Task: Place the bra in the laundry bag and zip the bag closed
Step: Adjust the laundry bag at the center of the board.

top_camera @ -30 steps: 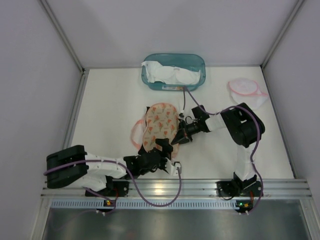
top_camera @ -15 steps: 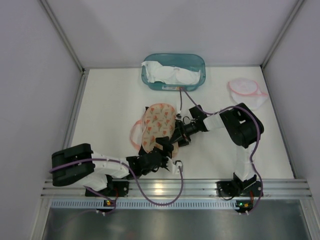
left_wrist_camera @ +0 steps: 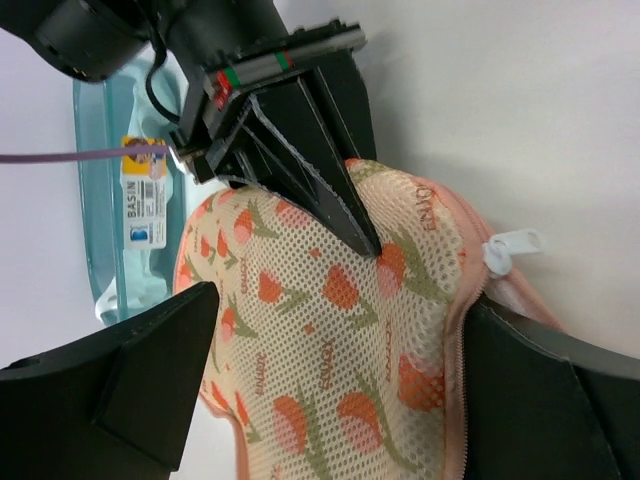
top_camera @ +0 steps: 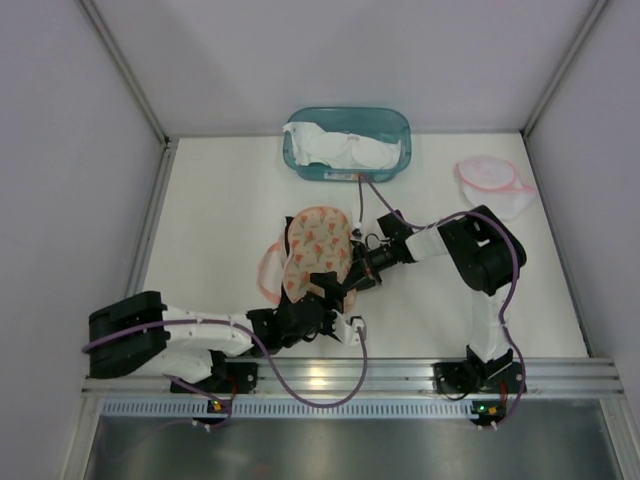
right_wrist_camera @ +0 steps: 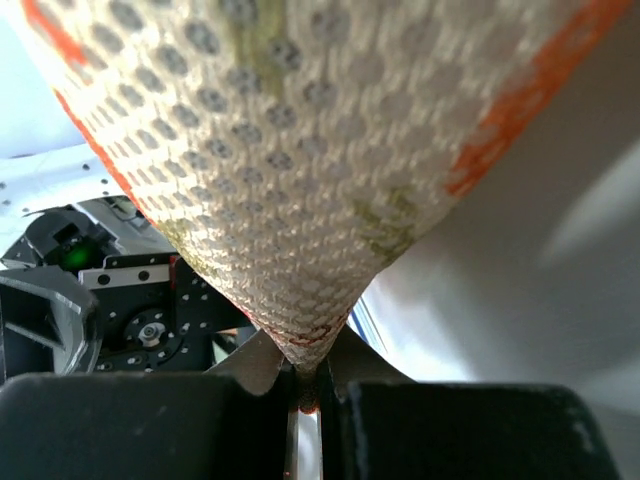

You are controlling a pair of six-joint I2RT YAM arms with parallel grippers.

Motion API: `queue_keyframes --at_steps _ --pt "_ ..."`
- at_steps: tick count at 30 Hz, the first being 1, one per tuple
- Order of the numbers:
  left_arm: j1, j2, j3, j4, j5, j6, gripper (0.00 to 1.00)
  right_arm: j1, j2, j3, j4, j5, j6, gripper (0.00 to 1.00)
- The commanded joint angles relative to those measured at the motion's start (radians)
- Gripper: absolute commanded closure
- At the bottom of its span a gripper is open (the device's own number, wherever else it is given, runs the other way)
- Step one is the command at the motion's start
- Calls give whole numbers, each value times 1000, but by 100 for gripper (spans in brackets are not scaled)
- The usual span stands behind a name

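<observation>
White table (top_camera: 220, 200): laundry bag (top_camera: 315, 250) lies centre.
Right gripper (left_wrist_camera: 362, 235): clamped on bag mesh.
Left gripper (left_wrist_camera: 340, 330): wide, empty.
Your step: steadying bag, probably; next, reach zipper pull (left_wrist_camera: 510, 247).

We count two mesh laundry bags: one peach tulip-print mesh bag (top_camera: 315, 250) and one white pink-rimmed mesh bag (top_camera: 492, 185). One teal translucent plastic basin (top_camera: 350, 118). One heap of white cloth (top_camera: 345, 150) in it; we cannot count the separate pieces. One white zipper pull (left_wrist_camera: 510, 248). Two black-and-white robot arms: left arm (top_camera: 200, 335), right arm (top_camera: 485, 255).
</observation>
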Motion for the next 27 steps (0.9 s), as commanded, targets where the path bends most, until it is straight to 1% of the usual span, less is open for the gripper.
queue_keyframes --at_steps 1,3,4,10,11,13,14,15,16,17,18,19,20,22,23,24,25,26,27 --pt "-13 -142 55 -182 132 -59 2 -5 10 16 49 -43 37 100" --pt "-20 -213 60 -253 201 -77 2 -6 7 19 56 -43 46 100" --pt "-28 -228 64 -324 220 -79 2 -6 8 19 66 -43 51 100" --pt "-40 -274 106 -466 257 -117 2 -6 5 14 77 -43 60 100" --pt "-40 -277 116 -541 269 -120 7 -6 4 14 77 -41 62 100" --pt "-40 -309 159 -606 354 -128 12 -6 2 13 77 -38 70 100" --pt "-42 -323 176 -627 384 -127 17 -6 0 11 79 -37 71 100" --pt "-40 -336 214 -691 474 -95 20 -6 0 10 77 -37 76 100" --pt "-40 -327 242 -721 497 -75 24 -6 2 8 76 -34 82 100" --pt "-40 -290 268 -771 507 -50 31 -5 2 7 71 -31 83 100" --pt "-40 -259 297 -800 514 -33 35 -6 2 5 62 -27 86 100" --pt "-40 -223 369 -830 508 -19 38 -6 5 5 56 -26 88 100" --pt "-42 -143 404 -850 498 -3 41 -6 5 7 48 -24 90 100" --pt "-42 -65 492 -940 479 17 43 -6 4 10 30 -23 90 100" --pt "-42 9 574 -968 481 34 42 -6 2 11 19 -20 76 100" --pt "-42 44 615 -1048 484 48 42 -6 0 13 10 -14 71 100" --pt "-43 105 650 -1080 478 68 41 -5 0 14 0 -14 64 100" --pt "-46 138 726 -1130 473 88 41 -6 2 14 -3 -12 59 100" --pt "-52 172 759 -1213 464 106 41 -6 4 16 -7 -12 53 100"
